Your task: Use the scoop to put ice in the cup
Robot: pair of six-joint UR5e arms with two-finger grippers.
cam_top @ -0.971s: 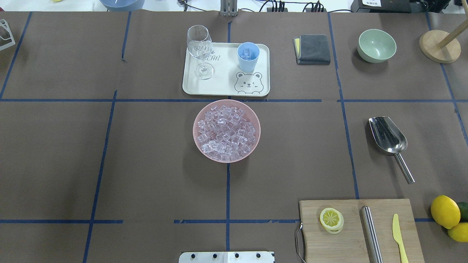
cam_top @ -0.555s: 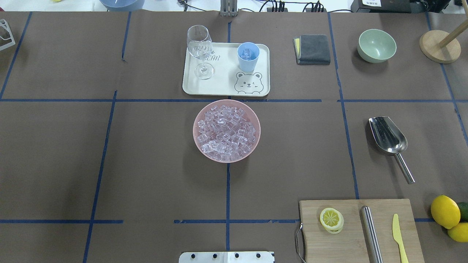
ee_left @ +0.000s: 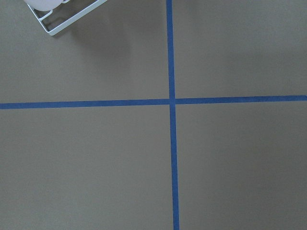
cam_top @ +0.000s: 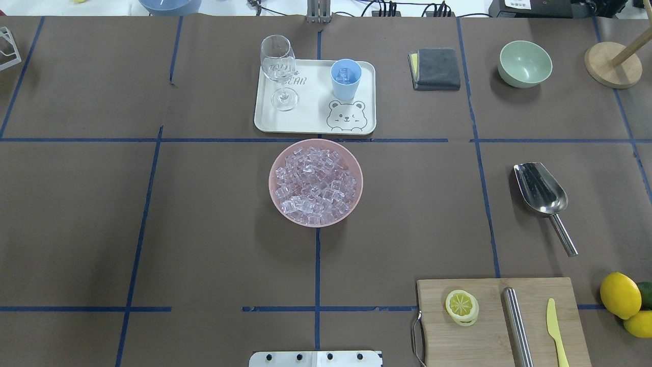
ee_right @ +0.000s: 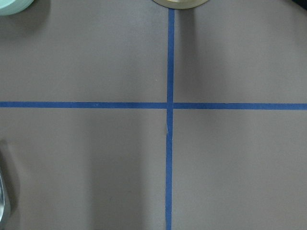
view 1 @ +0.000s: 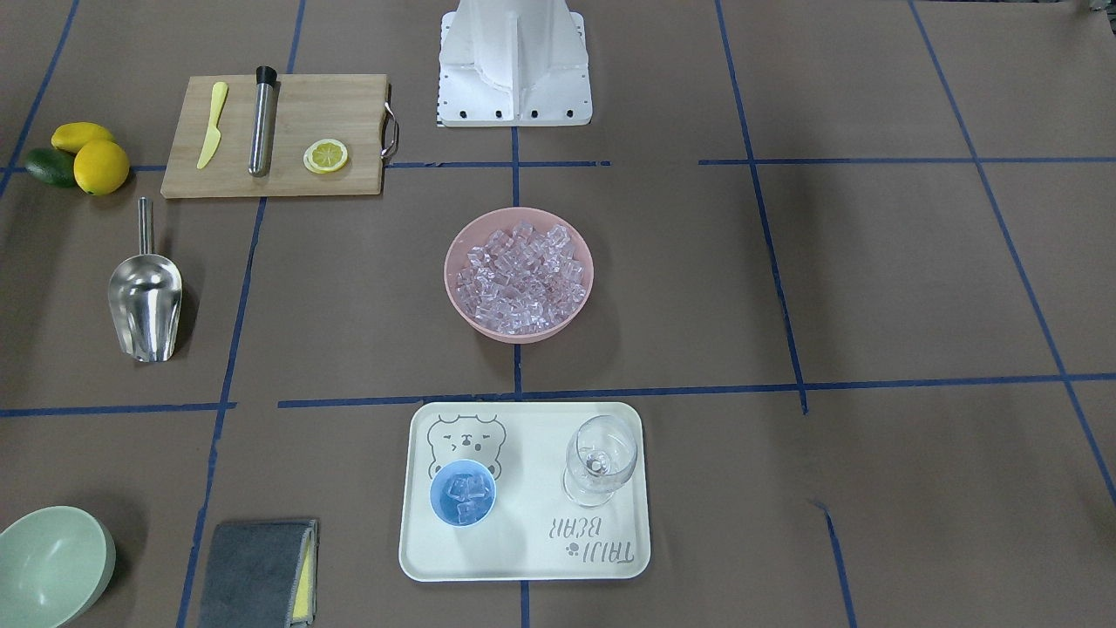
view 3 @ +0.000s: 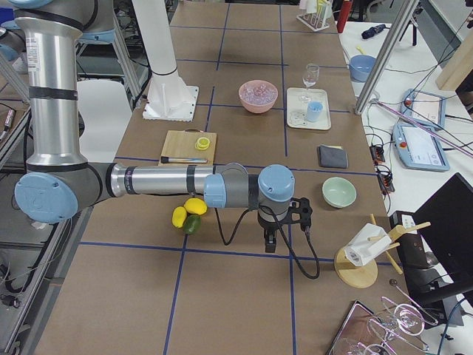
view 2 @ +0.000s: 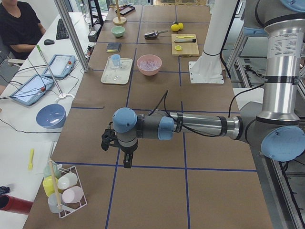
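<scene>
The scoop (cam_top: 541, 189) lies on our counter (cam_top: 204, 229), and ice (cam_top: 345, 75) sits in the cup (cam_top: 346, 90). We cannot tell whether the left jaws or right jaws are wide or narrow.

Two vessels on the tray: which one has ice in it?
The blue cup, by the bear drawing on the tray: ice cubes show inside it. The wine glass beside it shows none.

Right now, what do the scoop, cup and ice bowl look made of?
The scoop looks like polished steel: mirror reflections in its trough. The cup seems plastic: opaque light blue, matte. The pink bowl is matte and smooth, probably plastic, possibly ceramic. The ice is clear and glassy; real or acrylic, cannot tell.
</scene>
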